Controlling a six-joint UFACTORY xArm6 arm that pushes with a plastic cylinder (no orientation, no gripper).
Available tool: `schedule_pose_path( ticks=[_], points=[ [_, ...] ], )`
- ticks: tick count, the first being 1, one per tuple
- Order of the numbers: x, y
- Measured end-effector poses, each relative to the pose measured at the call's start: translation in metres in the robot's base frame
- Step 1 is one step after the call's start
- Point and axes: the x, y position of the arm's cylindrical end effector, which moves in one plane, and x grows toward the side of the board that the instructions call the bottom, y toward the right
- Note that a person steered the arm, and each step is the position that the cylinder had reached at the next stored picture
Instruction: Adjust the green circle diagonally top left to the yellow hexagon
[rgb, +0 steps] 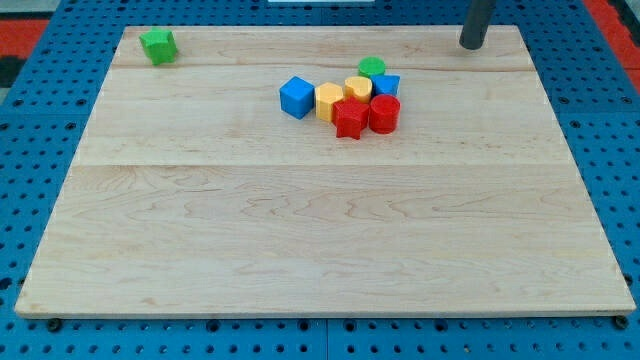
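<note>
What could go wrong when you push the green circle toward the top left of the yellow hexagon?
The green circle sits tight against a blue block and a yellow block, so a push could drag those along. The yellow hexagon touches the red blocks and may shift too. My tip starts off at the view's right, behind the cluster.

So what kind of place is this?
Probably a robotics lab bench: a wooden board on blue perforated matting, small coloured blocks like the green circle, and my tip at the top right.
</note>
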Motion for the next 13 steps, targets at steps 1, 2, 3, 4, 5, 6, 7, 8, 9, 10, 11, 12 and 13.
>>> schedule_pose_path(
  ticks=[1, 2, 3, 4, 5, 6, 7, 8, 9, 10, 11, 12, 13],
  points=[
    [0.005, 0.006],
    [0.033, 0.006],
    [0.051, -0.002],
    [0.045, -0.039],
    [0.042, -0.076],
    [0.042, -0.113],
    [0.042, -0.146],
    [0.042, -0.161],
    [0.042, -0.163],
    [0.037, -0.166],
    [-0.001, -0.184],
    [-0.022, -0.243],
    [-0.021, -0.314]
  ],
)
